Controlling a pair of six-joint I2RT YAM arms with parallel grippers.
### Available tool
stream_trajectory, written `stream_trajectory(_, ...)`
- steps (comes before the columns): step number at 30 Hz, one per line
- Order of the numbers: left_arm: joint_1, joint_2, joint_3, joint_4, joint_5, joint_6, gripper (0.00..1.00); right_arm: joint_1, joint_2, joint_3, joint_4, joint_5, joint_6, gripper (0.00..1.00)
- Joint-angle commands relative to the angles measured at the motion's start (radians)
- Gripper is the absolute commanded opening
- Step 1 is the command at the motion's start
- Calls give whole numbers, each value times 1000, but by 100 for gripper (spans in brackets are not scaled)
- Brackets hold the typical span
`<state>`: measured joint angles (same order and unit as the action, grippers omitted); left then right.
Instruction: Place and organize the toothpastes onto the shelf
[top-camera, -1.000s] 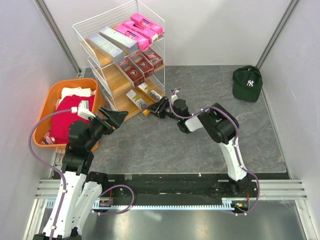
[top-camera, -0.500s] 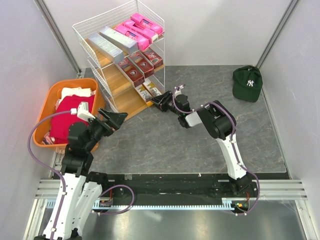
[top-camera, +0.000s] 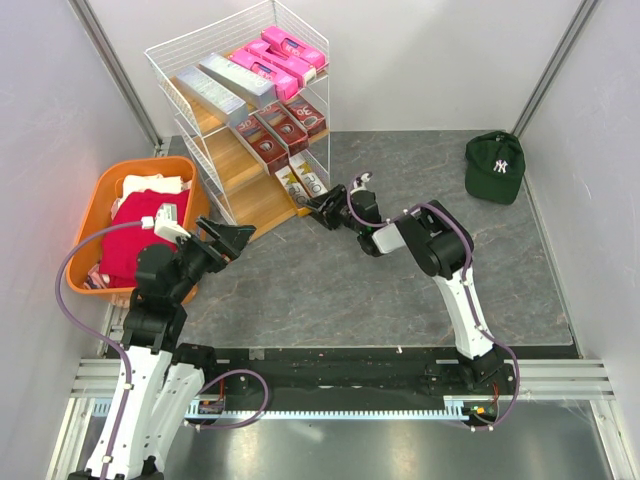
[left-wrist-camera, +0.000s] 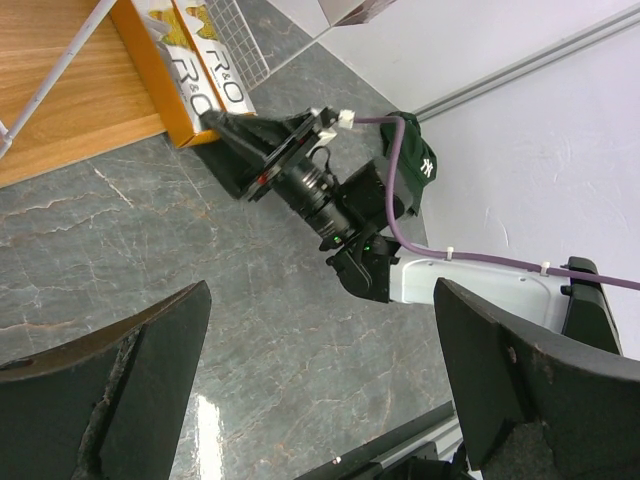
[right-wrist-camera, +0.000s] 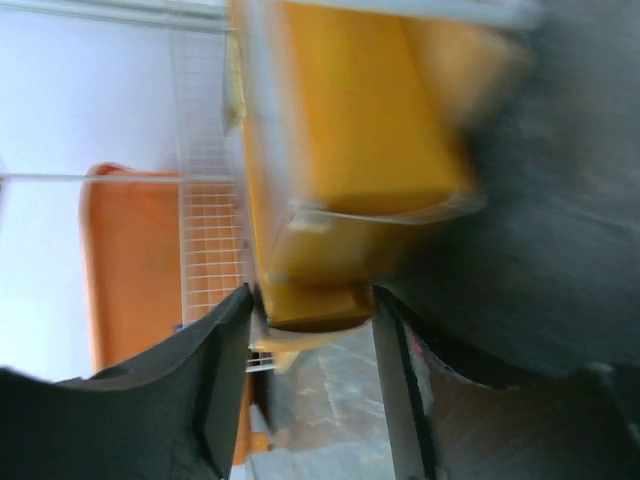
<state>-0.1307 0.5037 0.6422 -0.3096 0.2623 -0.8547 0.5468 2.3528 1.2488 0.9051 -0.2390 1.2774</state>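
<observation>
**Operator:** Start with the big things. What do you see?

**Spotter:** You have the grey stone table (top-camera: 330, 290) in front of you. The shelf (top-camera: 190, 45) stands at its far left corner, and the orange basket (top-camera: 100, 190) sits just beside the shelf, nearer your left arm. A red cloth (top-camera: 135, 235) and a white cloth (top-camera: 150, 185) lie in the basket. A green cap (top-camera: 495, 165) rests far right, well apart from everything else.

**Operator:** And the toothpastes?

**Spotter:** All of the ones you can see are on the shelf. The top board carries the silver-grey boxes (top-camera: 215, 88) on the left and the pink boxes (top-camera: 280, 55) on the right. The dark red boxes (top-camera: 280, 125) lie side by side on the middle board. The gold-white-black boxes (top-camera: 303, 183) lie together at the right end of the lowest board, with their near ends at its front edge.

**Operator:** Where are my claws?

**Spotter:** Your right gripper (top-camera: 322, 208) is low over the table at the near end of the front gold box. The wrist view is blurred. It shows the box end between the fingers (right-wrist-camera: 220, 390), but I cannot tell whether they press on it or stand just clear. Your left gripper (top-camera: 238, 236) hangs above the table beside the basket, with its jaws spread wide and nothing between them.
</observation>
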Motion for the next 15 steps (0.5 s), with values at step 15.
stream_trajectory(15,0,2,5,1,23,74,100,-1,-202,-126,-170,66,-144,98)
